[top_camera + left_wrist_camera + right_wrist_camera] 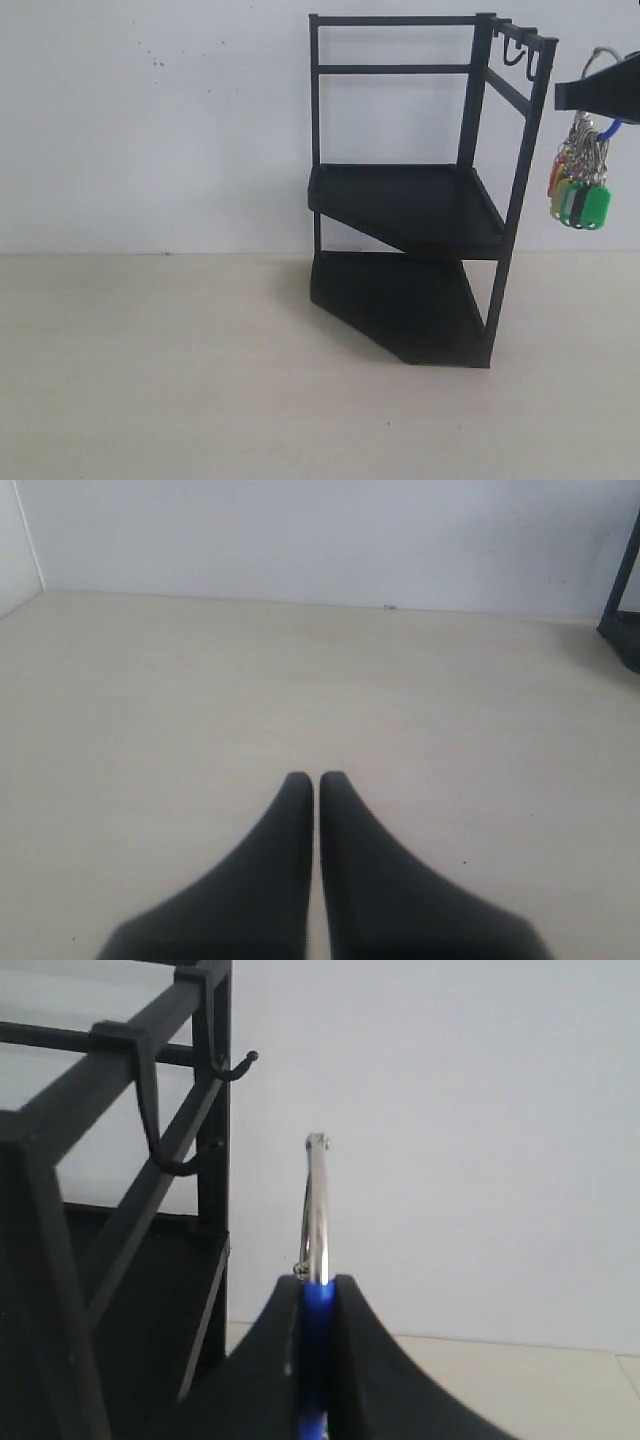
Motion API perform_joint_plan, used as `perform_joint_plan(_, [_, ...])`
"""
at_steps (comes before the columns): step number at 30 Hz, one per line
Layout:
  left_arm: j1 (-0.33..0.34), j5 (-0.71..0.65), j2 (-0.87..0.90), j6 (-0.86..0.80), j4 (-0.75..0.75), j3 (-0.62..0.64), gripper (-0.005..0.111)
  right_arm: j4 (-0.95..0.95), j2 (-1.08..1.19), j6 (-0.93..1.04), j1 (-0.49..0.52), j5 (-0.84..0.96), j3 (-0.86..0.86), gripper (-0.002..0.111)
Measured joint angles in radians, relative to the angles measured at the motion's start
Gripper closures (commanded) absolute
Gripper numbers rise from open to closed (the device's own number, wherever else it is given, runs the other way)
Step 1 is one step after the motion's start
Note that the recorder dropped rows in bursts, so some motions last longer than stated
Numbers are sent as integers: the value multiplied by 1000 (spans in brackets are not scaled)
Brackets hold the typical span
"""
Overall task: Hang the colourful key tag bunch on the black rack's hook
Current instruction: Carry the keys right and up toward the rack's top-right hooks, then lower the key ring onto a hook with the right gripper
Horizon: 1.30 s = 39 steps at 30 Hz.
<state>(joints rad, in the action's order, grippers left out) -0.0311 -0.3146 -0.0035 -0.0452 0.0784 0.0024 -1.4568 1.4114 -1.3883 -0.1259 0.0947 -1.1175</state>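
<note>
Up at the right edge of the exterior view, the right gripper (pixel 562 96) hangs in the air just beside the top corner of the black rack (pixel 405 205). The colourful key tag bunch (pixel 580 195) dangles beneath it, well clear of the worktop (pixel 150 380), with green, yellow and orange-red tags fanned out under a clump of metal rings. Over to the right wrist view, and the gripper (pixel 318 1285) is pinched tight on the blue loop (pixel 317 1350), with a silver ring (pixel 316 1210) standing straight up out of the fingertips. Close by are the two hooks (pixel 170 1160), both hanging off the rack's top bar, one nearer, one further along. The ring is near them but apart, touching neither. The rack itself stands upright on the worktop against the white wall (pixel 150 120), its two angled shelves (pixel 410 200) bare. Down on the other side, the left gripper (pixel 316 780) sits low over the pale worktop, fingers pressed together with only a hairline between them and nothing in their grasp. A sliver of the rack (pixel 625 620) shows at the edge of that view.
</note>
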Motion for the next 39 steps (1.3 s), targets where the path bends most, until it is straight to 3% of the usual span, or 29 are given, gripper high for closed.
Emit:
perform_joint_plan(3, [0, 0, 0, 0, 0, 0, 102, 8, 23, 0, 102, -190, -2, 108])
perform_joint_plan(6, [0, 0, 0, 0, 0, 0, 102, 8, 42, 0, 124, -254, -4, 108])
perform_joint_plan(15, [0, 0, 0, 0, 0, 0, 102, -5, 122, -11, 124, -351, -126, 108])
perform_joint_plan(24, [0, 0, 0, 0, 0, 0, 102, -258, 122, -251, 124, -410, -126, 109])
perform_joint_plan(33, [0, 0, 0, 0, 0, 0, 102, -290, 122, -331, 124, -430, -126, 107])
perform_joint_plan(36, [0, 0, 0, 0, 0, 0, 102, -290, 122, -340, 124, -431, -126, 96])
perform_joint_plan(39, [0, 0, 0, 0, 0, 0, 102, -290, 122, -344, 124, -431, -128, 73])
